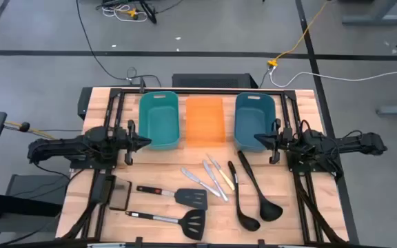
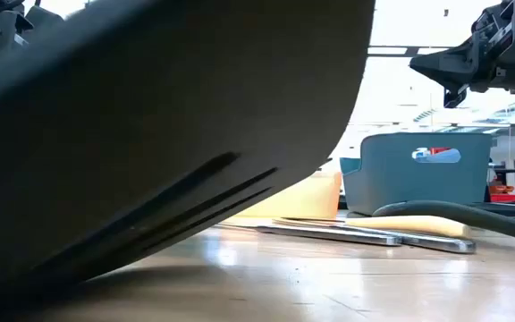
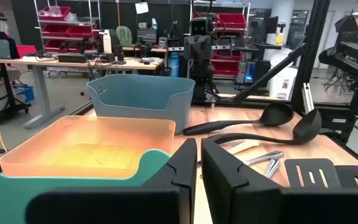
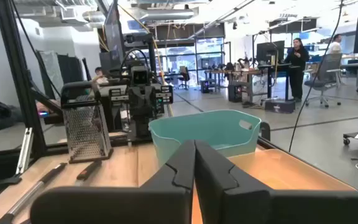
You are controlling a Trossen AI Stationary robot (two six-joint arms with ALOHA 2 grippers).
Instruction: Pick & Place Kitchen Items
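Two black slotted spatulas (image 1: 176, 197) (image 1: 173, 221) lie flat at the table's near left. Two long black ladles (image 1: 242, 198) (image 1: 259, 191) lie to their right. Several small table knives (image 1: 211, 178) lie flat between the two groups. My left gripper (image 1: 145, 142) hovers shut by the teal bin's (image 1: 159, 119) left near corner, pointing right. My right gripper (image 1: 258, 141) hovers shut at the blue bin's (image 1: 255, 118) near edge, pointing left. Neither gripper holds anything. In the left wrist view the ladles (image 3: 248, 122), knives (image 3: 263, 159) and a spatula blade (image 3: 321, 174) show beyond the shut fingers (image 3: 199, 171).
An orange bin (image 1: 205, 120) stands between the teal and blue bins along the far side. A box grater stands at the near left. In the low view a dark spatula blade (image 2: 150, 134) right before the camera hides most of the table.
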